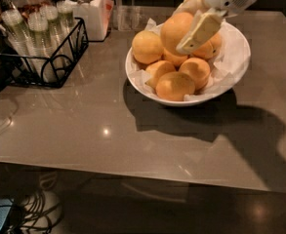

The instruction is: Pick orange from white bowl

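My gripper hangs over the white bowl at the back right of the table and is shut on the largest orange. One cream finger lies across the orange's right side; the other is hidden behind the fruit. The orange is held a little above the several other oranges that lie in the bowl on crumpled white paper.
A black wire rack of clear cups stands at the back left. A white lidded jar and a clear glass stand behind the bowl. The table's front edge runs below, with cables on the floor.
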`<state>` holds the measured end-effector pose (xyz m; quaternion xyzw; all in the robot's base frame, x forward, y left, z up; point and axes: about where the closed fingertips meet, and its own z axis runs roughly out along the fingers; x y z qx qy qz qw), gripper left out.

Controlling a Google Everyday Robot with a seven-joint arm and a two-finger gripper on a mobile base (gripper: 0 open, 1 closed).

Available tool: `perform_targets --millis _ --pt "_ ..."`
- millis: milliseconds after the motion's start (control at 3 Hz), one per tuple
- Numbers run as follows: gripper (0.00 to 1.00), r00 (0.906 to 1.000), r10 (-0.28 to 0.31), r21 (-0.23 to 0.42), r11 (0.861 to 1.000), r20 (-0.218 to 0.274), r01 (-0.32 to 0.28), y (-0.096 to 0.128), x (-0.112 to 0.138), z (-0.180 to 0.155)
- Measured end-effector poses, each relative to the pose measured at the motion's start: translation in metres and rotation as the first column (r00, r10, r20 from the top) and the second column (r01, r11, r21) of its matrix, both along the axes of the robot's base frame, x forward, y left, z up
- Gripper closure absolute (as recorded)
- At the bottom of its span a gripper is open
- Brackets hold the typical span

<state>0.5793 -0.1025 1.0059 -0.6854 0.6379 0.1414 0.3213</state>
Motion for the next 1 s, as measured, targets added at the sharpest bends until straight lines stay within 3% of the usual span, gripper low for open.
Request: perform_targets --millis 333,667,1000 --pt "1.0 0.9999 0.003 0.172 0.985 0.011 -0.005 -0.017 -0.038 0.024" --pt "1.0 0.9985 -0.02 0.33 0.943 -0.051 0.036 -0.034 -0.072 0.012" --pt "1.0 0.9956 -0.014 0.415 0.908 -0.093 0.052 -0.043 -0.097 -0.002"
